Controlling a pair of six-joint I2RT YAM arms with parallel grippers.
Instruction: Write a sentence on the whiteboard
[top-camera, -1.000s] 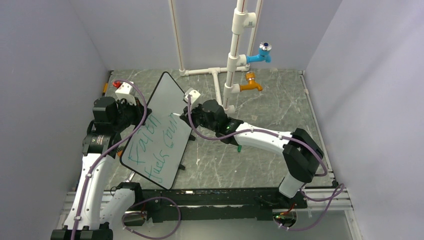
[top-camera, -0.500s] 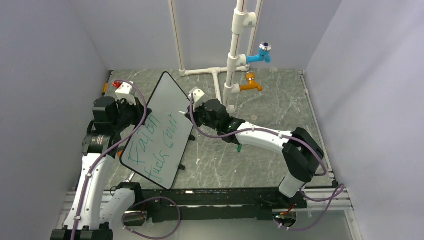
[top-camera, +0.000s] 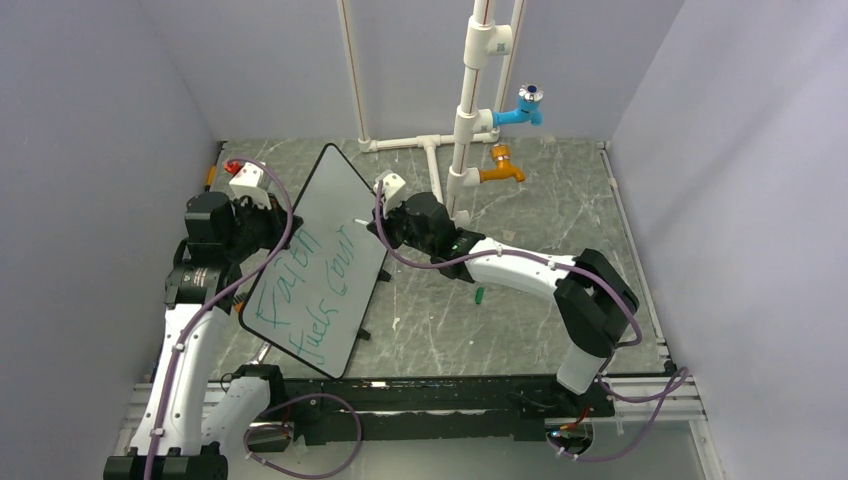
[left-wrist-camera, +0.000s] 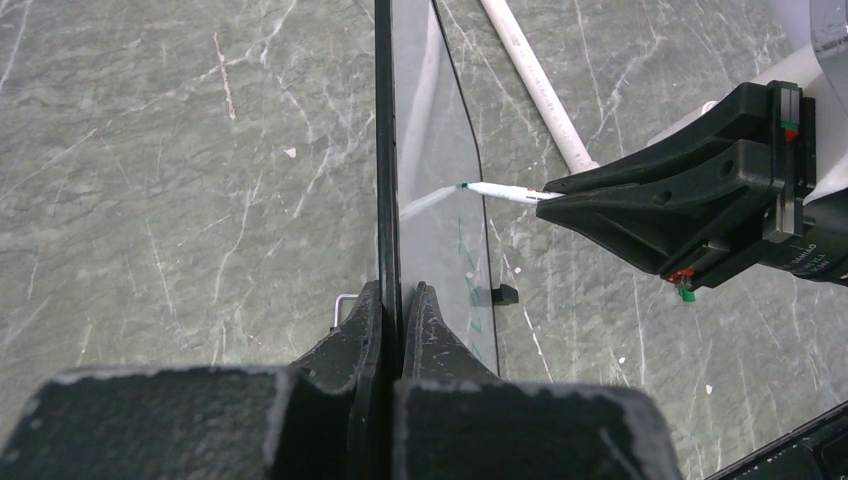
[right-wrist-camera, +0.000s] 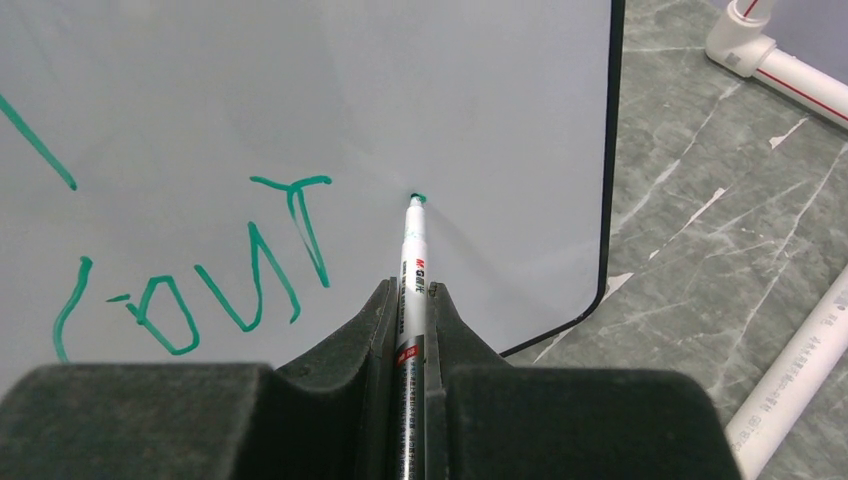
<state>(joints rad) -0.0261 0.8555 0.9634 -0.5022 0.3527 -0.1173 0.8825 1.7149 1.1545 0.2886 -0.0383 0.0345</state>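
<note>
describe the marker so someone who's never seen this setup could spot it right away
Start at the whiteboard tilted up on the left of the table. The right gripper reaches to its face, and the marker is the slim white stick pinched in it, green tip touching the board just past the green writing. The white pipes nearby are much thicker.

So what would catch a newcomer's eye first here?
The whiteboard, held up on edge at centre-left, with green handwriting across it. The left gripper pinches its edge while the right gripper presses a marker tip to the board just after "Cour". Behind, a blue tap and an orange tap stand out on white pipes.
</note>
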